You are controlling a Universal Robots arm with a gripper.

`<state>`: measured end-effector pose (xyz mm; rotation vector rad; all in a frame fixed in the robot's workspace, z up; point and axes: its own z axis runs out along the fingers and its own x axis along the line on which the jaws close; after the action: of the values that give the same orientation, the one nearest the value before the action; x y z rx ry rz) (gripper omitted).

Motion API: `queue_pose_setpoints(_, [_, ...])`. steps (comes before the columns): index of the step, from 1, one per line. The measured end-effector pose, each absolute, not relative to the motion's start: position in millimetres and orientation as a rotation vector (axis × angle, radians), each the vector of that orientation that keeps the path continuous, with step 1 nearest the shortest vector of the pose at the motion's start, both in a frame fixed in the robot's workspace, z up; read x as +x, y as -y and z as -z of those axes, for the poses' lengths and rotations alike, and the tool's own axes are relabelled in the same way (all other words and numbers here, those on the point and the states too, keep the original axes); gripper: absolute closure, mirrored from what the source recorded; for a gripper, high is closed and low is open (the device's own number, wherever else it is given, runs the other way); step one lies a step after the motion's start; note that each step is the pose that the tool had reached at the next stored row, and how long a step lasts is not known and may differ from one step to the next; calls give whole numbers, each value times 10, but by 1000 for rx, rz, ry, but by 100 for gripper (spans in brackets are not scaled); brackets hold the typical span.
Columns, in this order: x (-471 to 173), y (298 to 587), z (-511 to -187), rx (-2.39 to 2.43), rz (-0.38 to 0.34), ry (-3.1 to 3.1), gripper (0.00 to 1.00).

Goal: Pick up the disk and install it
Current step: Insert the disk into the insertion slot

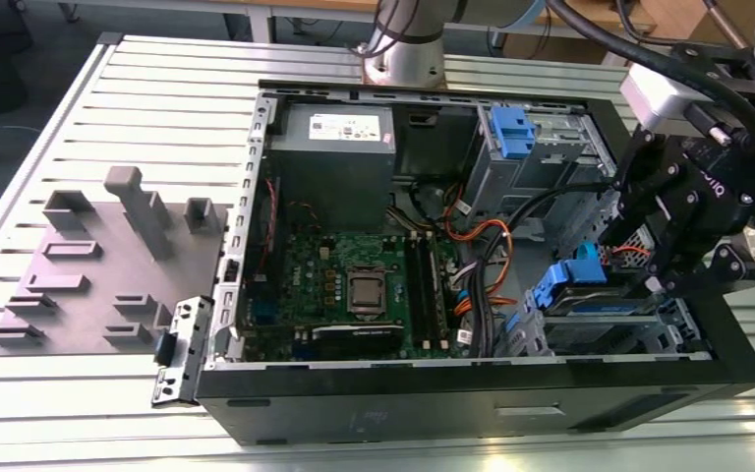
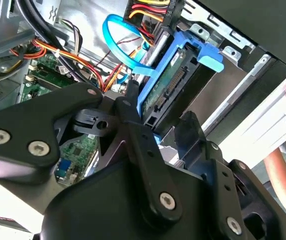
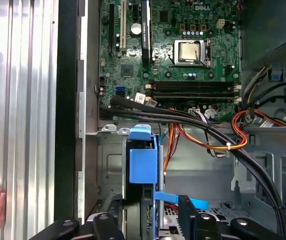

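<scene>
Claw (image 3: 150, 202) spread apart, astride the disk (image 3: 142, 165), which stands on edge in the drive bay (image 3: 110, 160). Slim gap along one edge; cables (image 3: 217, 135) crowd just beyond the bay.

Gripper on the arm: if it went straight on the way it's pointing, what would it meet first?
Most likely the disk. In both wrist views it stands on edge between the open fingers of the gripper, directly ahead of it. How much gap is left is hard to judge.
</scene>
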<state>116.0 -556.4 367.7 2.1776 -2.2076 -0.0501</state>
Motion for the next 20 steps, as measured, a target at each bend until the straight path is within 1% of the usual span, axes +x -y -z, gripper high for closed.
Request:
queue_pose_setpoints(9, [1159,5591,-3678,2167,27,2198,45])
queue_pose_setpoints(20, [1159,5597,-3574,2167,26,2198,45])
